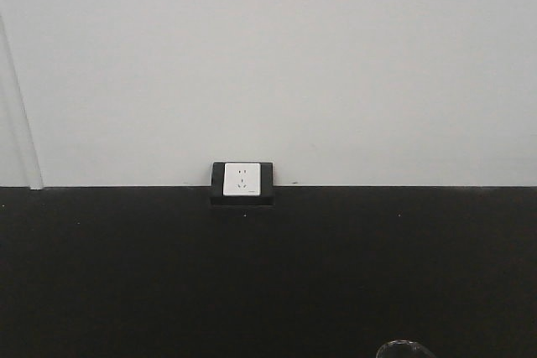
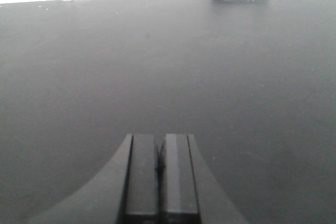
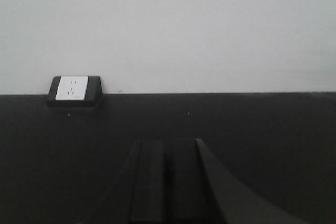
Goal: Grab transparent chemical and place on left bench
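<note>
The transparent chemical (image 1: 405, 350), rim only, shows near on the counter (image 1: 126, 274); left pincer (image 2: 158, 174) and right pincer (image 3: 167, 179) are closed, empty. Open the right wide before reaching.

Plain white wall (image 1: 268, 56); white power socket (image 1: 242, 180), black housing, at wall base.

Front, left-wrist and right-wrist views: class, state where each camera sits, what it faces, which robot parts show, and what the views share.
Front: above the bench, facing the wall; socket centred; no robot parts.
Left wrist: behind the shut left claw, tilted down at the bench; socket top right.
Right wrist: behind the shut right claw, facing the wall; socket at left.
Shared: socket and bench, in all three.
</note>
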### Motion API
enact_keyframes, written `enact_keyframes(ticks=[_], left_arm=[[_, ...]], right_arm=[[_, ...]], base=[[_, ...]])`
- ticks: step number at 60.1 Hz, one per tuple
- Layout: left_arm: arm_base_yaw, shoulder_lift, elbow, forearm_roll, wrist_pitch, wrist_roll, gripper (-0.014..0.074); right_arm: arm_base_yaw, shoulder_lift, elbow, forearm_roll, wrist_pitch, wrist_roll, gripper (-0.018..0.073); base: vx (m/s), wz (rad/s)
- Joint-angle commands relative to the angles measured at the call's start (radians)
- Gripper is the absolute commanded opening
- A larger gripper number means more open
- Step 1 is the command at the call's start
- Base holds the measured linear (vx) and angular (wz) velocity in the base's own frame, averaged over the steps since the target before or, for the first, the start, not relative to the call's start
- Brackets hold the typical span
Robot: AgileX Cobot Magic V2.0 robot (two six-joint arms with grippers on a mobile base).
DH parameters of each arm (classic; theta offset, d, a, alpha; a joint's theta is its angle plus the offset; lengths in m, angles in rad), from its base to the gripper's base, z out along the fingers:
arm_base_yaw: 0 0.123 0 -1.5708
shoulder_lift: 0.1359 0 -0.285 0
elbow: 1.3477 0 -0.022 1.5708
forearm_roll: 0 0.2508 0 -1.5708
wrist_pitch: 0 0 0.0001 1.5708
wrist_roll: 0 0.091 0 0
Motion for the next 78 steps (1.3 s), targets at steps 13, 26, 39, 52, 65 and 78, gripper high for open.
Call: enact_keyframes(ticks=[13, 26, 39, 52, 65, 78], left_arm=[[-0.002, -0.019, 0.016, -0.001, -0.078, -0.008, -0.0003], [-0.002, -0.019, 0.016, -0.001, -0.078, -0.008, -0.0003], [-0.002, -0.019, 0.016, -0.001, -0.078, -0.008, -0.0003], [-0.002, -0.019, 0.016, -0.001, -0.078, -0.008, -0.0003], [-0.002, -0.019, 0.016, -0.001, -0.078, -0.008, -0.0003], [-0.002, -0.019, 0.016, -0.001, -0.078, -0.008, -0.0003]], right_arm=[[-0.003, 0.111, -0.037, 0.02, -0.145, -0.042, 0.0533], [-0.004, 0.168, -0.037, 0.032, -0.251, -0.028, 0.064], [0.044, 0.21, -0.037, 0.012, -0.418, -0.025, 0.0599], [0.255, 0.315, -0.037, -0.196, -0.547, -0.018, 0.0559], [0.305, 0.439, 0.011, -0.223, -0.594, -0.027, 0.0558], [0.305, 0.477, 0.227, -0.226, -0.85, -0.09, 0.055]], base=[[0.0, 0.0], [0.0, 0.0], [0.0, 0.0], [0.0, 0.0], [0.0, 0.0], [0.0, 0.0]])
